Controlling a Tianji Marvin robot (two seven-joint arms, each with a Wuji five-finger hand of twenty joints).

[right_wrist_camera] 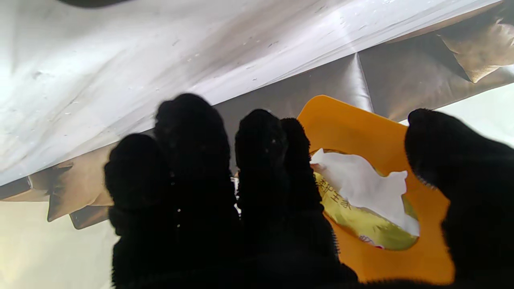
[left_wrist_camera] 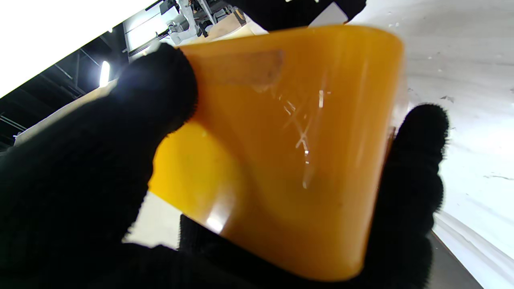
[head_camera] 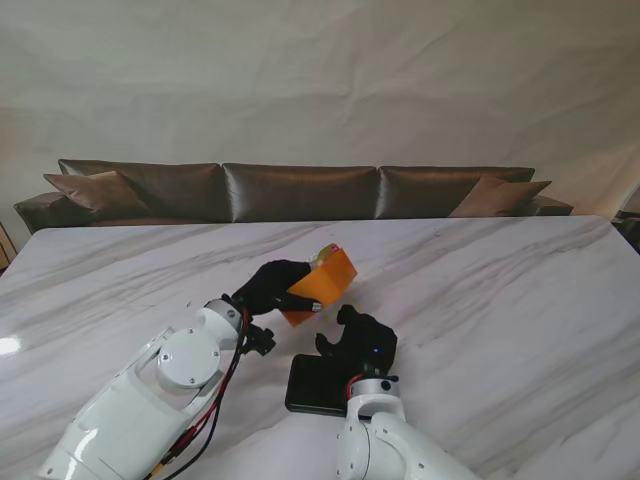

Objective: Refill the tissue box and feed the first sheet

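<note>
1. Left hand (head_camera: 268, 288) grips the orange tissue box (head_camera: 322, 285), tilted up off the marble surface (head_camera: 500, 300).
2. Right hand (head_camera: 358, 340) hovers empty beside it, fingers spread.
3. White tissue (right_wrist_camera: 361, 182) pokes from the box opening.

Surface: white marble table (head_camera: 480, 300) with grey veining, glossy, spanning the lower part of the stand view.
Lying on it: a flat black rectangular object (head_camera: 315, 385), near edge, centre, partly hidden by the robot's arm.
Its identity: cannot tell.
</note>
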